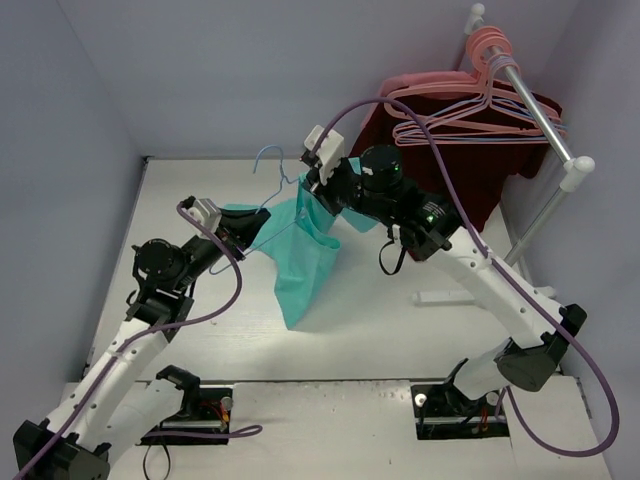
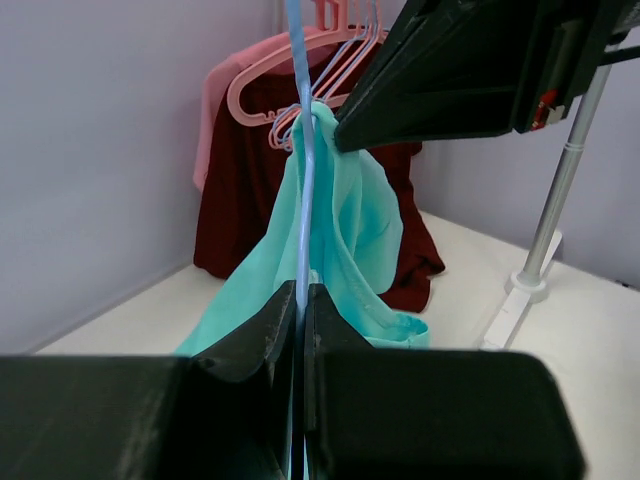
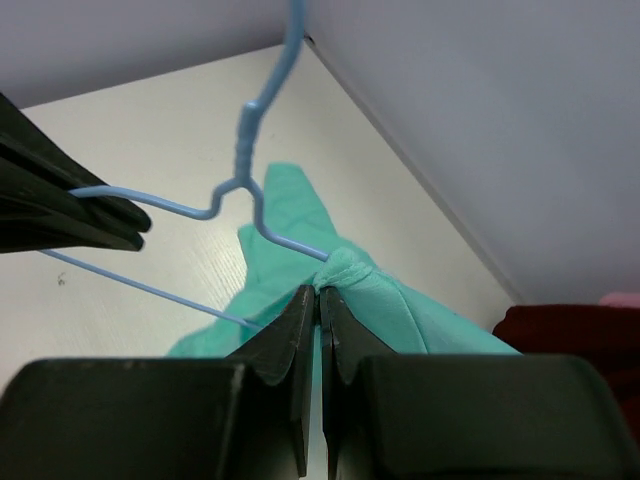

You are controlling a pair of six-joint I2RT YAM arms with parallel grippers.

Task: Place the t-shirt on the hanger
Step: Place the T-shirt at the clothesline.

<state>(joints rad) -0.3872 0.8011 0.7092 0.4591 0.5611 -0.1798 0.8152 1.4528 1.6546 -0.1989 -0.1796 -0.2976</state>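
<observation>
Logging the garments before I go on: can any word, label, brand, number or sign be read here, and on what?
None can be read.
The plain teal fabric t-shirt and the thin light-blue wire hanger show no print.
A small red patch on the black body of the right gripper may be a label: too small and blurred to read.

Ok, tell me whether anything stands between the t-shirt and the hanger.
Nothing visible does. The right gripper pinches the t-shirt right against one arm of the hanger; the left gripper clamps the other arm. The pink hangers on the rack stand well behind.
</observation>
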